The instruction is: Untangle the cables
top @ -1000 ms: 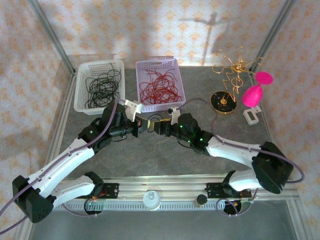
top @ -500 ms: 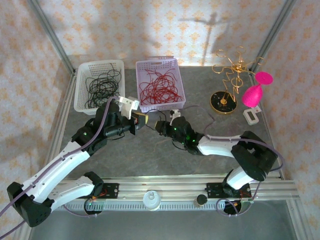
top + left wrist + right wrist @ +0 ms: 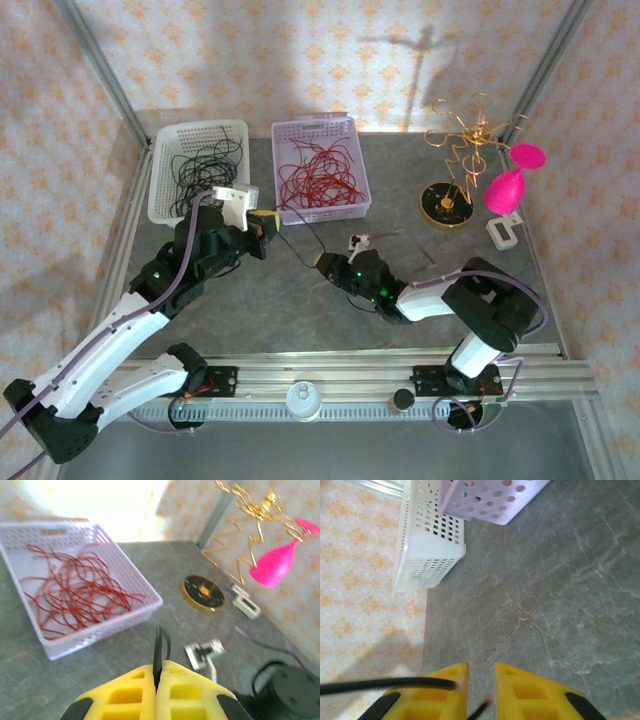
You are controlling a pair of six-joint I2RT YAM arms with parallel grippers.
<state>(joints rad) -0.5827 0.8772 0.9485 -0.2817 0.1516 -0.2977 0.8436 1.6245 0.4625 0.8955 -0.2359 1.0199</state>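
Left gripper [image 3: 157,667] [image 3: 265,220]: two yellow foam pads with square hollows, pressed together, pinching one thin black cable [image 3: 158,645] that sticks up out of the seam. In the top view that cable [image 3: 295,245] runs in the air across to the right gripper [image 3: 325,262]. Right gripper [image 3: 481,672]: same yellow pads, narrow gap between them, a black strand [image 3: 385,684] coming in from the left and ending at the left pad; can't tell if it's gripped. Table [image 3: 300,310] is grey, veined, stone-like. 2 perforated plastic baskets side by side at the far edge: white basket [image 3: 160,175] [image 3: 427,545] with a loose tangle of curly black cables [image 3: 205,165], lilac basket [image 3: 318,124] [image 3: 100,635] [image 3: 490,500] with a tangle of curly red cables [image 3: 318,170] [image 3: 75,587]; strands too knotted to count. Far right: 1 gold zigzag wire ornament [image 3: 465,135] [image 3: 240,530] on a round dark base, 1 glossy pink goblet shape [image 3: 510,180] [image 3: 275,565], 1 small white block [image 3: 501,231] [image 3: 245,602].
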